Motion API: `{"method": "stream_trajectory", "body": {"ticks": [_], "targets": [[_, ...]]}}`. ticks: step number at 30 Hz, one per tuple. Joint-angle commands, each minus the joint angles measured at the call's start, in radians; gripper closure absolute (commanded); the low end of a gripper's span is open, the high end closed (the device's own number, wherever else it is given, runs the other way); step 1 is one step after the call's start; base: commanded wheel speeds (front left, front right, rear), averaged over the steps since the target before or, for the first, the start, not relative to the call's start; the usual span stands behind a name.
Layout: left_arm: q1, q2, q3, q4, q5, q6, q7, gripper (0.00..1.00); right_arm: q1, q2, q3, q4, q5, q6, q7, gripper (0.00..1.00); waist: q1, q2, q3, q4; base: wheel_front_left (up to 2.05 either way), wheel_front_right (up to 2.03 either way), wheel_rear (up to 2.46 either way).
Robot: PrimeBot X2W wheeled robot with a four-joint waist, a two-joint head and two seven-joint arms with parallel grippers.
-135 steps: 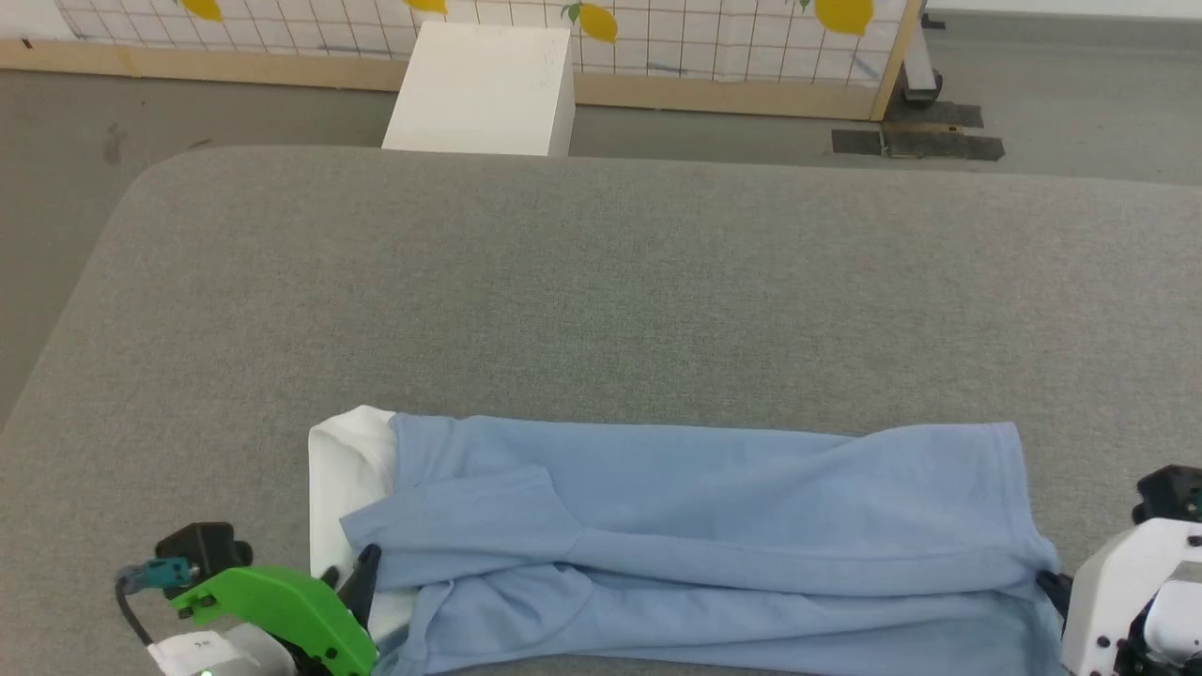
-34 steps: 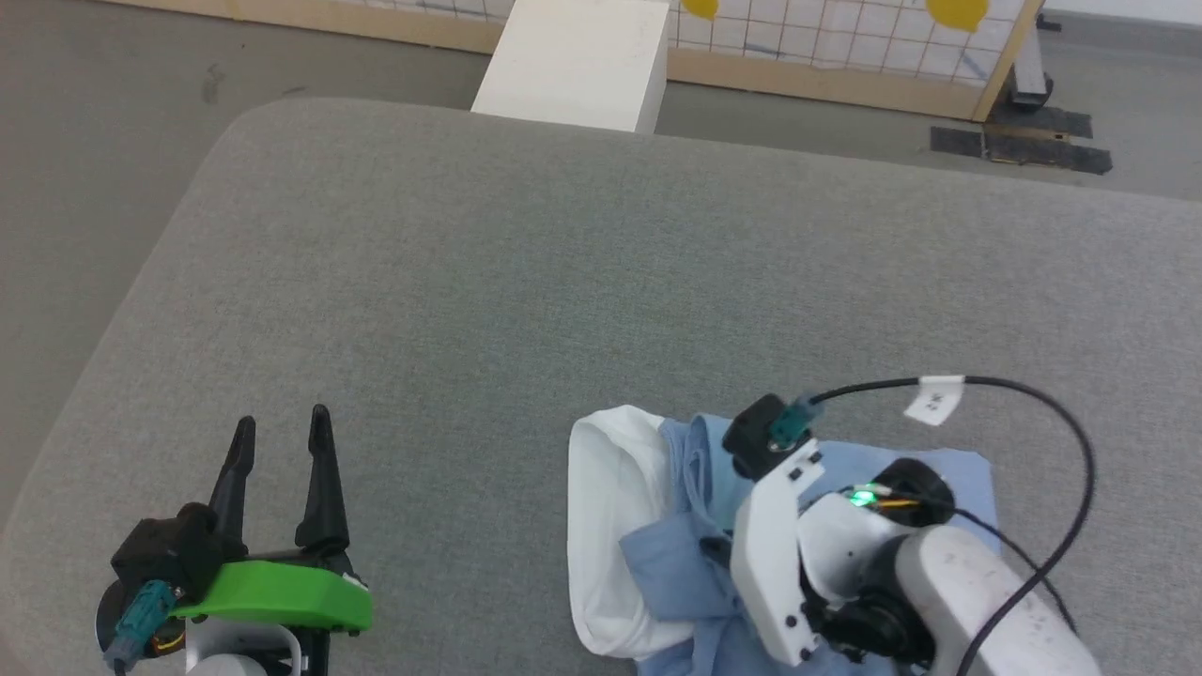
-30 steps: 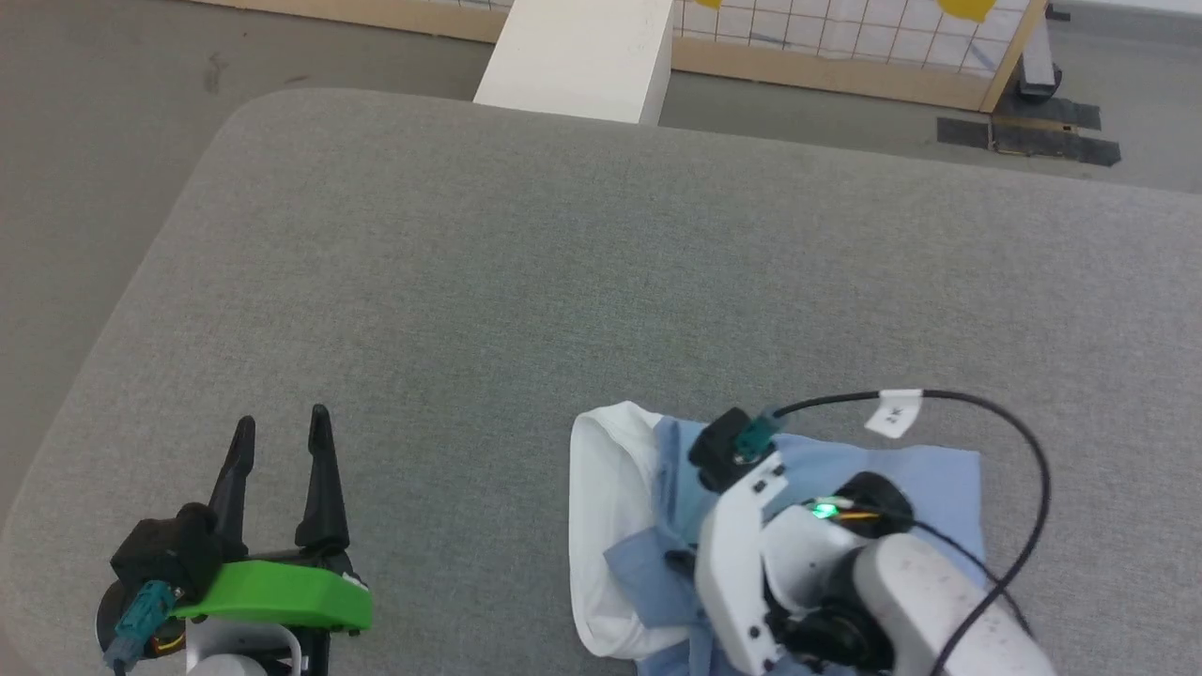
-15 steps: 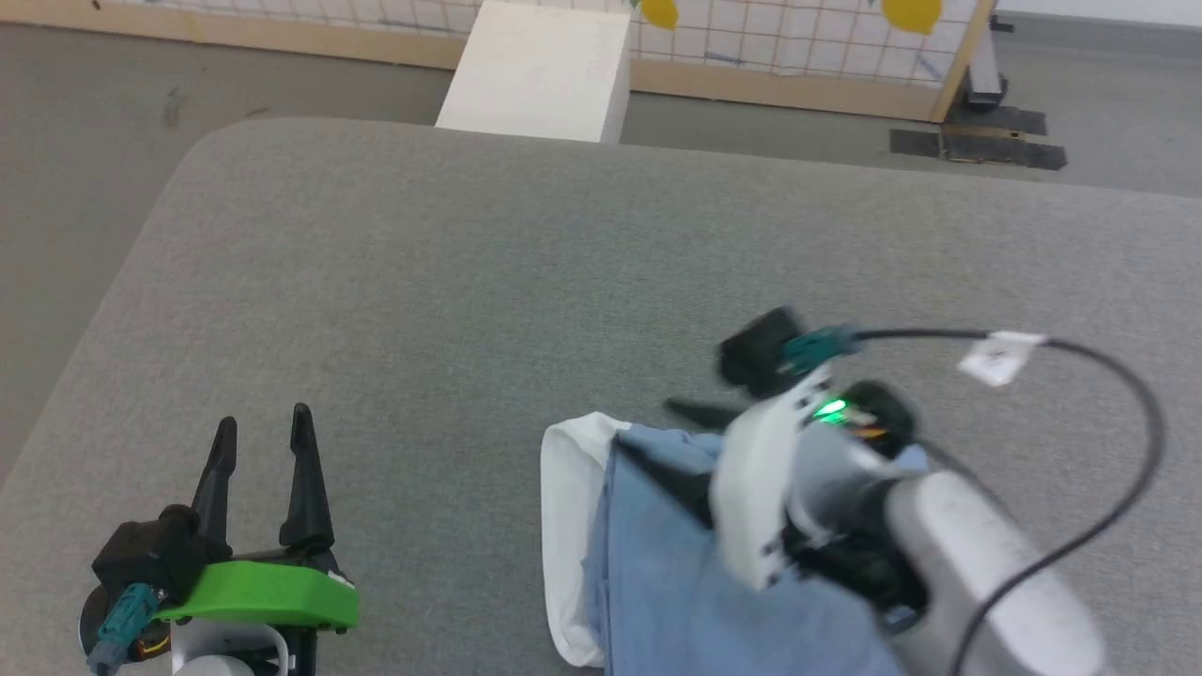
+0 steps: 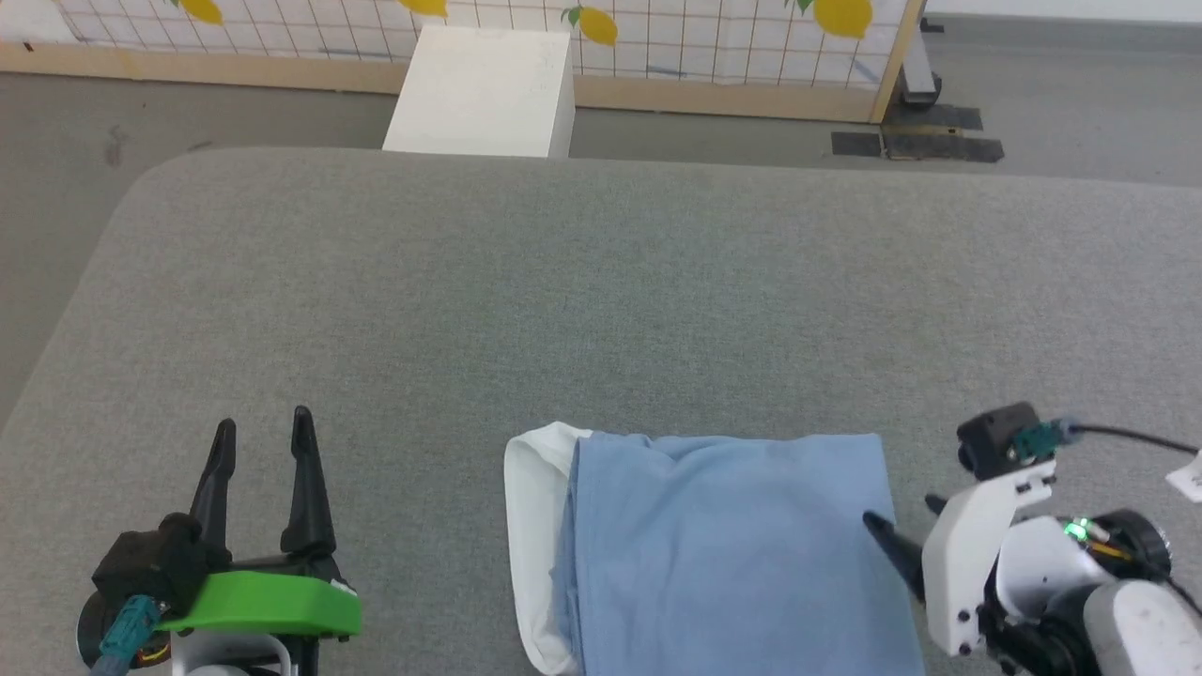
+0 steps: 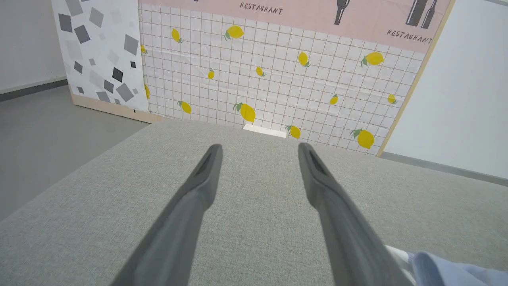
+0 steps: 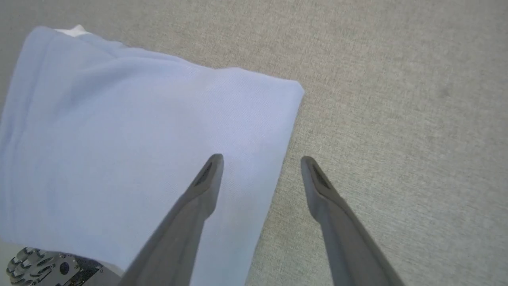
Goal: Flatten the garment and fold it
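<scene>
Garment position: The garment (image 5: 723, 554) lies on the grey table (image 5: 601, 282) at 6 o'clock in the head view, its near edge cut off by the frame.
Garment shape: A compact blue rectangle is presented, with the white collar (image 5: 531, 535) protruding at its 9 o'clock side.
Change, garment: A few seconds earlier a long strip was spread across the table. The 3 o'clock end has since been carried over toward the collar, and the length has been roughly halved.
Change, right gripper: The right gripper (image 5: 899, 512) was already open over the collar end a second ago. It has since been drawn back to 4 o'clock.
Right gripper state: The jaws are spread wide and nothing is held. In the right wrist view one finger is seen over the garment's folded edge, the other over bare table.
Left gripper state: The left gripper (image 5: 262, 421) is parked at 8 o'clock, jaws wide and empty, well apart from the garment, unchanged over the last second.
Task meaning: The crosswise fold is judged to be placed. The top layer appears smooth, so only an edge check or a further fold is judged to remain.
</scene>
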Motion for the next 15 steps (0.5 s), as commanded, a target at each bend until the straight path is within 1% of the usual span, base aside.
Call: {"method": "stream_trajectory", "body": {"ticks": [1, 11, 12, 14, 15], "targets": [[0.005, -0.007, 0.003, -0.002, 0.021, 0.0, -0.005, 0.0, 0.028, 0.018, 0.013, 0.025, -0.027, -0.001, 0.007, 0.0, 0.0, -0.0001, 0.018, 0.007, 0.0, 0.0, 0.0], [-0.004, -0.017, 0.006, 0.002, 0.038, -0.012, -0.005, 0.0, 0.005, 0.033, 0.061, 0.177, -0.089, -0.001, -0.017, 0.0, 0.0, -0.0001, 0.032, 0.021, 0.0, 0.0, 0.0], [-0.005, -0.018, 0.007, 0.003, 0.039, -0.013, -0.005, 0.0, -0.001, 0.034, 0.063, 0.19, -0.085, -0.001, -0.02, 0.53, 0.0, -0.0001, 0.032, 0.02, 0.0, 0.0, 0.0], [-0.005, -0.018, 0.012, 0.003, 0.04, -0.013, -0.005, 0.0, -0.015, 0.027, 0.074, 0.202, -0.075, -0.001, -0.025, 1.0, 0.0, -0.0001, 0.031, 0.011, 0.0, 0.0, 0.0], [-0.004, -0.018, 0.014, 0.003, 0.04, -0.013, -0.005, 0.0, -0.022, 0.023, 0.078, 0.204, -0.066, -0.001, -0.026, 1.0, 0.0, -0.0001, 0.031, 0.003, 0.0, 0.0, 0.0]]}}
